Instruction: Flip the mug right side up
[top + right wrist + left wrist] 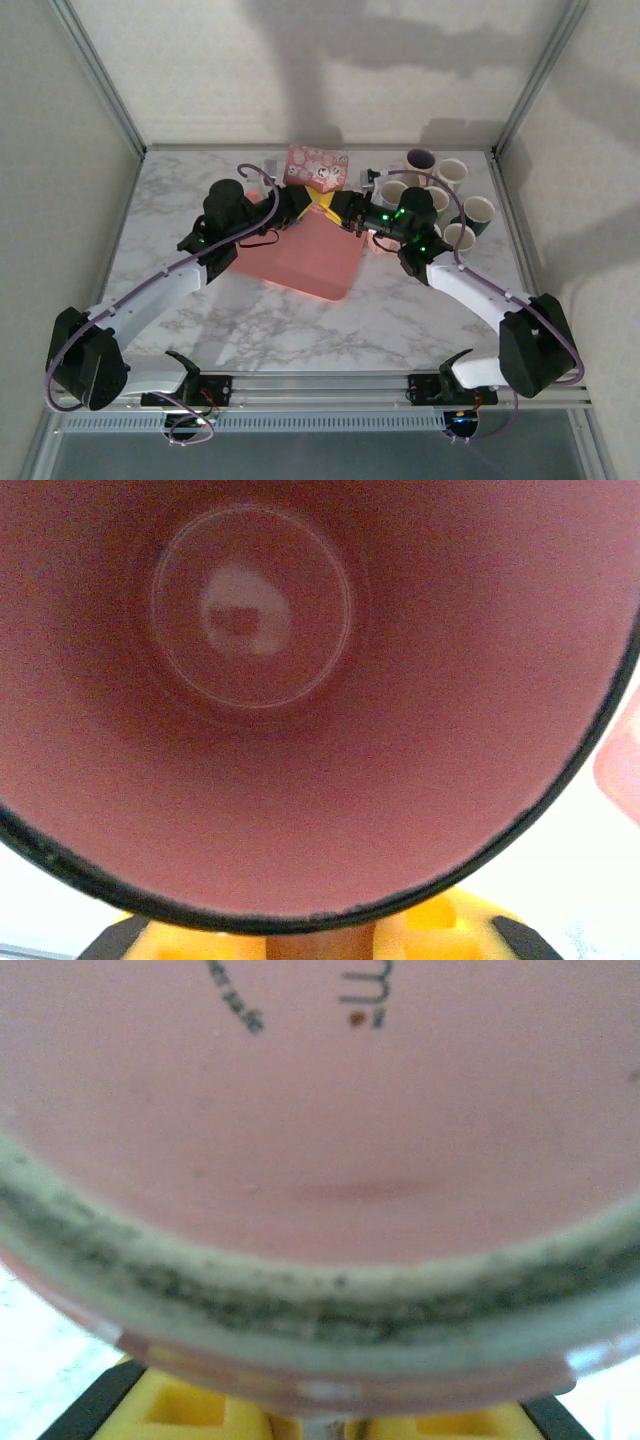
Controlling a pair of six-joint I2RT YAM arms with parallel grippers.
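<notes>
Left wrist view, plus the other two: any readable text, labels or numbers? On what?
"m", turned sideways, with a small dot beside it: dark print on the base of the mug, cut off by the top edge of the left wrist view, so it may be part of a longer word.
Slanted dark print to its left on the same base: too blurred to read.
Mug side, top view: pattern only, no text.
Cups: none.

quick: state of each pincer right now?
Left pincer: closed, holding the pink patterned ceramic mug at its base end.
Right pincer: at the mug's rim; open or closed cannot be told.
</notes>
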